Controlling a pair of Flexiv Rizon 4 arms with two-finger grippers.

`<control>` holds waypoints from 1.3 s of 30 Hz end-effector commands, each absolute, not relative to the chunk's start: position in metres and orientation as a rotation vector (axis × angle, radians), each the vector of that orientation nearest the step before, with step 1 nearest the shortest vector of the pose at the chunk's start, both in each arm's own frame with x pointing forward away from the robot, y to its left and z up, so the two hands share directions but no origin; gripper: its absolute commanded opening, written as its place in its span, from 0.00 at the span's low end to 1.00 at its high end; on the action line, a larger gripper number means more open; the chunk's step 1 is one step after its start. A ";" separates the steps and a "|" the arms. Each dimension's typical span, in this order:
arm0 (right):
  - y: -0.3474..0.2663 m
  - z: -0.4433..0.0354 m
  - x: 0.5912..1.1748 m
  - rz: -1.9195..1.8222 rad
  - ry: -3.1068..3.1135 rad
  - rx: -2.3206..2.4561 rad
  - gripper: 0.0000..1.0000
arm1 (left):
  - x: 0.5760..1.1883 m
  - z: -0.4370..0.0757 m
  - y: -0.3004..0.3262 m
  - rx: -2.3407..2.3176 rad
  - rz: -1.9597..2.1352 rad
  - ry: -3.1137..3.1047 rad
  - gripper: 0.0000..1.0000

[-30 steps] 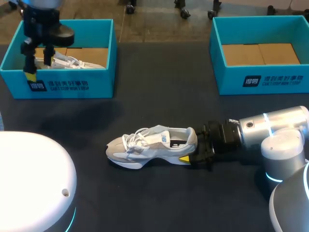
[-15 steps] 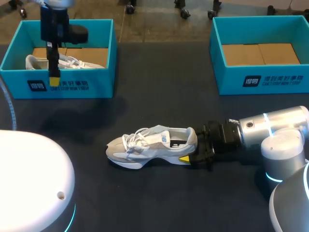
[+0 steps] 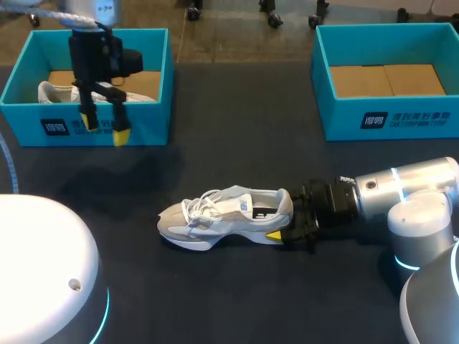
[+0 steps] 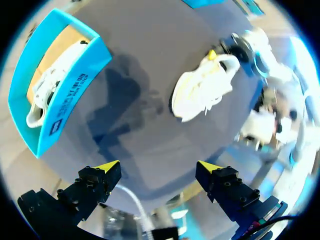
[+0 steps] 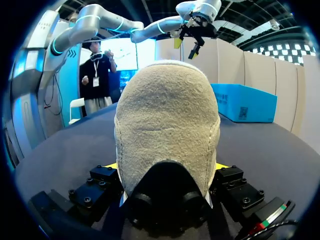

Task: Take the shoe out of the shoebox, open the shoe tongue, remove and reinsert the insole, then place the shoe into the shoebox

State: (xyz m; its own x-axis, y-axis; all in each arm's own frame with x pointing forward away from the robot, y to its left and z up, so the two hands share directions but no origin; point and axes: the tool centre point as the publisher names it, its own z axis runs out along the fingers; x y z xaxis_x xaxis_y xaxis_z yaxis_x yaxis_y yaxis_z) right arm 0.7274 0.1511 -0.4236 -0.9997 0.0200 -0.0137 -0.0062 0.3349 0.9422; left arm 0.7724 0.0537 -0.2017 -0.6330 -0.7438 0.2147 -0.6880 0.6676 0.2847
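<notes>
Right gripper [image 3: 290, 215] clamped on shoe [image 3: 222, 215] heel, pinning it to table [image 3: 229, 301] for tongue work; left gripper [image 3: 105, 129] spread, empty (likely the working hand), near shoebox [image 3: 147, 118].

The shoe [image 5: 167, 115] hides most of the yellow tips of the right gripper [image 5: 166, 167], and the wall of the shoebox [image 3: 147, 123] at the table's far left corner covers much of a second shoe [image 3: 54, 92].

Heel of the shoe [image 5: 167, 125] is rough, fuzzy, perhaps suede; left shoebox [image 3: 93, 127] matt card; table [image 3: 229, 301] dark matt
</notes>
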 end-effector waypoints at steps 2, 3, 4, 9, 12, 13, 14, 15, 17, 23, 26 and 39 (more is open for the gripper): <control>0.155 -0.426 0.727 1.792 2.553 0.014 0.00 | 0.764 -0.208 0.047 2.500 -0.130 -1.860 1.00; 0.155 -0.426 0.727 1.792 2.553 0.014 0.00 | 0.764 -0.208 0.047 2.500 -0.130 -1.860 1.00; 0.155 -0.426 0.727 1.792 2.553 0.014 0.00 | 0.764 -0.208 0.047 2.500 -0.130 -1.860 1.00; 0.155 -0.426 0.727 1.792 2.553 0.014 0.00 | 0.763 -0.209 0.045 2.518 -0.112 -1.843 1.00; 0.155 -0.426 0.727 1.792 2.553 0.014 0.00 | 0.748 -0.218 0.029 2.620 -0.076 -1.692 1.00; 0.155 -0.426 0.727 1.792 2.553 0.014 0.00 | 0.740 -0.223 0.020 2.667 -0.070 -1.639 1.00; 0.155 -0.426 0.727 1.792 2.553 0.014 0.00 | 0.734 -0.226 0.015 2.681 -0.068 -1.654 1.00; 0.155 -0.426 0.727 1.792 2.553 0.014 0.00 | 0.730 -0.228 0.010 2.705 -0.044 -1.627 1.00; 0.155 -0.426 0.727 1.792 2.553 0.014 0.00 | 0.726 -0.230 0.000 2.702 -0.075 -1.627 1.00; 0.155 -0.426 0.727 1.792 2.553 0.014 0.00 | 0.725 -0.237 -0.037 2.742 -0.085 -1.504 1.00; 0.155 -0.426 0.727 1.792 2.553 0.014 0.00 | 0.728 -0.240 -0.060 2.755 -0.144 -1.414 1.00; 0.155 -0.426 0.727 1.792 2.553 0.014 0.00 | 0.728 -0.240 -0.060 2.755 -0.144 -1.414 1.00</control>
